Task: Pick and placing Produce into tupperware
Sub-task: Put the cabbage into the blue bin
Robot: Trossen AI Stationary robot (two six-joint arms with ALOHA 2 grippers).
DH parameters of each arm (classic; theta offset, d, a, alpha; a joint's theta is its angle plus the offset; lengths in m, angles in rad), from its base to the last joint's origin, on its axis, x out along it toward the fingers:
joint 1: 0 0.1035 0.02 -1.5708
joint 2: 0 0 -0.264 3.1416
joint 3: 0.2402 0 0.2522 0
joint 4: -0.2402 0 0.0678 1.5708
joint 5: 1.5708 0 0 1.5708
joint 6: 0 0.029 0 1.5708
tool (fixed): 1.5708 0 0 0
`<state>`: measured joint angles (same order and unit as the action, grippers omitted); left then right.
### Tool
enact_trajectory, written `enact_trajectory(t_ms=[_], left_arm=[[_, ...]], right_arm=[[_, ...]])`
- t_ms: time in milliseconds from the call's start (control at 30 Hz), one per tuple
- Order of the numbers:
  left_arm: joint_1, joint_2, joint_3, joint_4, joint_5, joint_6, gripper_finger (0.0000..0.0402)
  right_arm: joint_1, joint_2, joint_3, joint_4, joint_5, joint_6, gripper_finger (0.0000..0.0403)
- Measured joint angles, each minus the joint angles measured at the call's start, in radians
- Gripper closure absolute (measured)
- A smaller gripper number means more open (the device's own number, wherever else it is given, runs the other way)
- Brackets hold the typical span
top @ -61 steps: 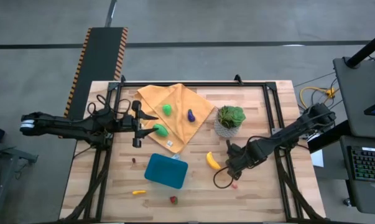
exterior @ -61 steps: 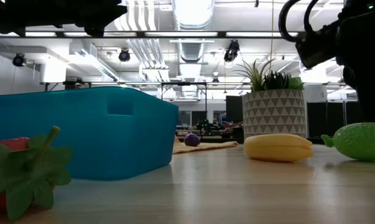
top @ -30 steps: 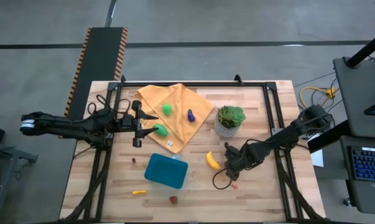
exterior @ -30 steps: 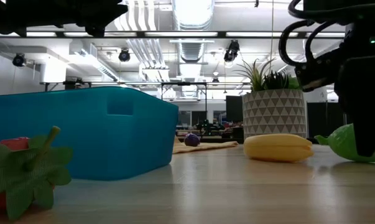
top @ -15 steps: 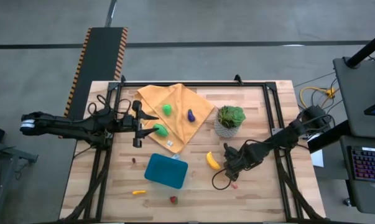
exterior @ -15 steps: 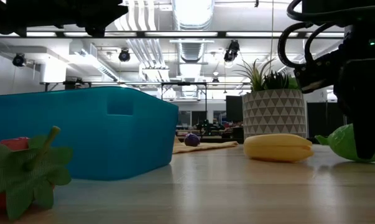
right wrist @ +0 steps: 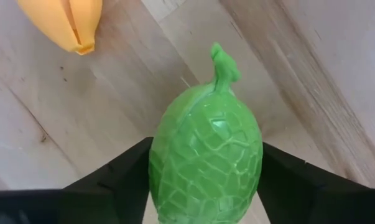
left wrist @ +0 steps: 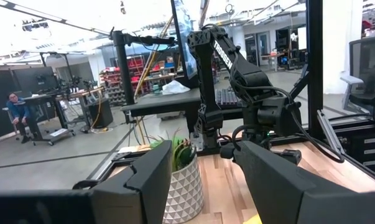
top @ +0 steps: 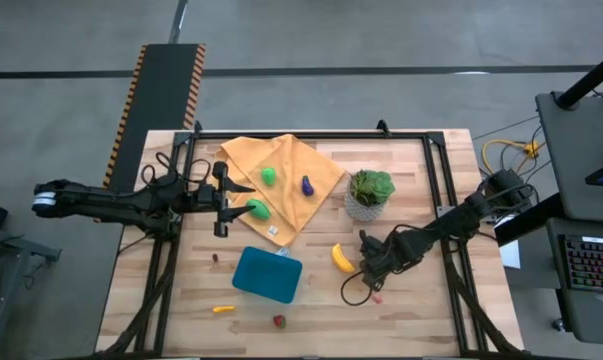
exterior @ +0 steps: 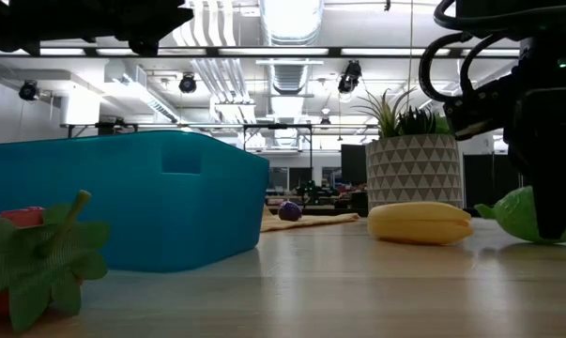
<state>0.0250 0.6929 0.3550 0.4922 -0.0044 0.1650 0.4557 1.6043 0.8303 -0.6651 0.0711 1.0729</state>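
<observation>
A green rounded toy fruit with a stem (right wrist: 206,155) lies on the wooden table, and my right gripper (right wrist: 206,148) is closing on it. In the low view the fruit (exterior: 519,214) shows partly behind a dark finger. The high view puts this gripper (top: 371,268) right of the yellow banana (top: 341,258). The teal tupperware (top: 267,275) stands open on the table's near middle. My left gripper (top: 231,202) is open and hovers at the orange cloth's left edge, beside another green piece (top: 257,210). My right gripper is closing on the green fruit across its widest part (right wrist: 159,168), one finger (right wrist: 112,180) on each side. The fingers come from above, pointing down. The stem end (right wrist: 223,62) points away from the wrist. The fruit's underside rests on the table (exterior: 522,235).
A potted plant (top: 369,192) stands just beyond my right gripper. On the orange cloth (top: 291,205) lie a green piece (top: 268,176) and a purple eggplant (top: 307,185). A pink piece (top: 377,296), a red piece (top: 278,321) and a yellow-orange piece (top: 223,309) lie near the table's near edge.
My right gripper came down over the green fruit about two seconds ago. It has stayed low around the fruit through the last second. Nothing else has moved.
</observation>
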Motion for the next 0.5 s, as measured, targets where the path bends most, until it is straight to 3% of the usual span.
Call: enact_trajectory(t_ms=[200, 500], left_arm=[[0.0, 0.0, 0.0, 0.001, 0.0, 0.0, 0.0223], [0.0, -0.001, 0.0, -0.002, 0.0, 0.0, 0.0223]], right_arm=[[0.0, -0.005, 0.001, 0.002, 0.0, 0.0, 0.0189], [0.0, -0.011, 0.045, -0.011, 0.001, -0.034, 0.0192]])
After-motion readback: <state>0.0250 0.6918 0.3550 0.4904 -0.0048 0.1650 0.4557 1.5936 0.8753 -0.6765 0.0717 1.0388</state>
